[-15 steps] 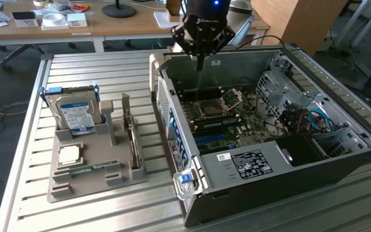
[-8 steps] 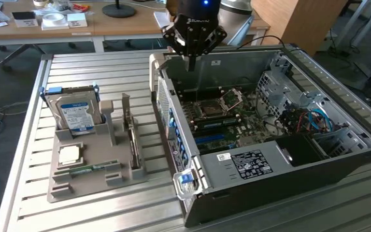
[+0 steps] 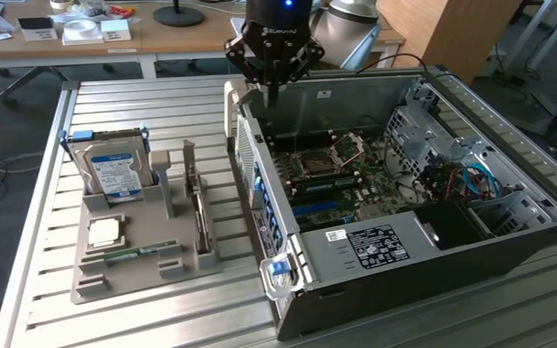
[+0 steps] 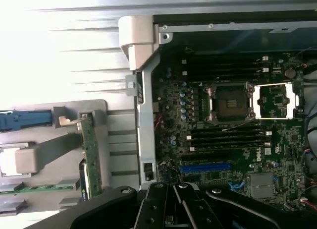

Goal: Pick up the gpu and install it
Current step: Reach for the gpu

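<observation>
Exterior view: my claw [image 3: 270, 98] hangs up high over the back edge of the open pc case [image 3: 452, 268]. Claw is clenched tight w/ nothing in it. In the wrist view the two tips press together.

So the job is at the very start, I think. Gpu not picked up yet, not put in yet, so both parts are left to do. The long blue slot [image 3: 318, 211] on the board inside the case has no card in it.

The gpu [image 3: 200, 210] stands on its long edge in the grey holder [image 3: 114, 286] on the desk [image 3: 143, 101]. That's on the exterior view's left of the case, well apart from my claw. The hard drive [image 3: 114, 170] stands nr it in the same holder.

Gpu looks thin & flat, dark on its side, w/ a grey end bit sticking up at the far end.
</observation>
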Available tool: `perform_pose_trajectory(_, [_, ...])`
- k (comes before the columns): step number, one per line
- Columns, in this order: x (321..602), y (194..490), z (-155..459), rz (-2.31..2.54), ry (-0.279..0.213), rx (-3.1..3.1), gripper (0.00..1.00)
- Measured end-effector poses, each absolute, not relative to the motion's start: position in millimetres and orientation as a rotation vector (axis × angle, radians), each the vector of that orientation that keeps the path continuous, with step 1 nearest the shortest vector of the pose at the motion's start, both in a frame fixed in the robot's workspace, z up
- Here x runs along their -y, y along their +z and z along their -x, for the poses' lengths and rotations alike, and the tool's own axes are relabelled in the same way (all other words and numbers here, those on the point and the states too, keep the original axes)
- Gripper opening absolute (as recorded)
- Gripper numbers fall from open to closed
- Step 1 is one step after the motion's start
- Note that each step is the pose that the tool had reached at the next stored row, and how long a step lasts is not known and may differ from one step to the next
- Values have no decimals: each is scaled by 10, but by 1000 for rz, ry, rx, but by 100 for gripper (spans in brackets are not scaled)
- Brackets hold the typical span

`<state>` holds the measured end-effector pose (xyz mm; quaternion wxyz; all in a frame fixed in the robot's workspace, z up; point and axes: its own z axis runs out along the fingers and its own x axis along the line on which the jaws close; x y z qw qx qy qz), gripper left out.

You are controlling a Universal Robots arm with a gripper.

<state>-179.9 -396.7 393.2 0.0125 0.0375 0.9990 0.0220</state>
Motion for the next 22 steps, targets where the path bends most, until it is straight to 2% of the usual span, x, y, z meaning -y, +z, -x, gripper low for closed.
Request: perform_pose_trajectory(22, [3912, 3929, 2403, -128, 64, -3113, 11])
